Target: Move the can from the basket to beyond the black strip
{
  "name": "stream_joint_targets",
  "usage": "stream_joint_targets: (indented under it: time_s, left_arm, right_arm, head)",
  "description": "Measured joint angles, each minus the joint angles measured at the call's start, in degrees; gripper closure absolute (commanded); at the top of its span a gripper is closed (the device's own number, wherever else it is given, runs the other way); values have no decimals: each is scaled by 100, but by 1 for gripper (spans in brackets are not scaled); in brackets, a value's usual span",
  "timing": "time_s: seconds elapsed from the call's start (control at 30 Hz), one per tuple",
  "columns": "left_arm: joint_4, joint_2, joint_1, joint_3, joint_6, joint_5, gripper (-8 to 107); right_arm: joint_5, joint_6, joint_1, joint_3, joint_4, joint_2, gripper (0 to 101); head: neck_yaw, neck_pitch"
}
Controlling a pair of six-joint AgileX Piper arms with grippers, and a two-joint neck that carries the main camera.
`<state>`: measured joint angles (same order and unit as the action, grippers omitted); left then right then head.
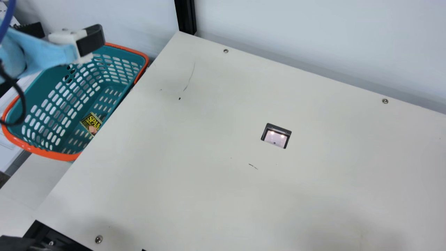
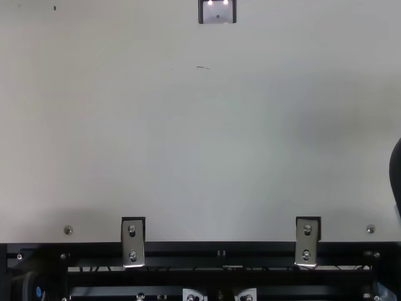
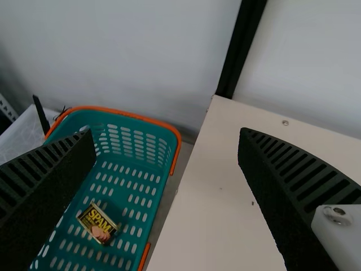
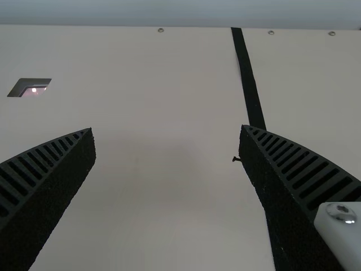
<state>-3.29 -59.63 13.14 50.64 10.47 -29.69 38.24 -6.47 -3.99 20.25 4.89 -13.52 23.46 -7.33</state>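
My left gripper (image 1: 90, 40) is over the far end of the teal basket (image 1: 73, 90) with the orange rim, at the table's left side. The yellow and dark-blue can (image 1: 92, 122) lies low inside, clear of the walls. In the left wrist view my left gripper (image 3: 167, 132) is open, nothing between its fingers, and the can (image 3: 97, 224) rests on the perforated floor of the basket (image 3: 144, 189). The right wrist view has my right gripper (image 4: 167, 131) open over bare table, one finger overlapping the black strip (image 4: 249, 82).
The cream table (image 1: 216, 104) has a rectangular cutout (image 1: 276, 136) and several screws. A black post (image 1: 186, 17) stands at its far left corner. Black metal framing (image 2: 219, 251) runs along the near edge, and a black shape (image 2: 396, 169) enters at the top view's right edge.
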Motion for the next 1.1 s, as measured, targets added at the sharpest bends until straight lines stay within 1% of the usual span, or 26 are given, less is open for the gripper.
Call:
stream_joint_targets:
  time_s: [0.2,0.33,0.63,0.83,1.1]
  left_arm:
    - [-170,-1027,318,410,287,-129,9]
    - [-344,-1589,458,553,550,-166,9]
    - [-887,-2735,693,526,1269,-88,9]
    - [-1102,-3372,858,515,1856,-80,9]
    - [-1320,-4116,1117,732,2520,-127,9]
  right_arm:
    - [0,0,0,0,0,0,0]
    - [0,0,0,0,0,0,0]
    - [0,0,0,0,0,0,0]
    - [0,0,0,0,0,0,0]
    - [0,0,0,0,0,0,0]
  head:
    - [0,0]
    - [0,0]
    - [0,0]
    - [0,0]
    - [0,0]
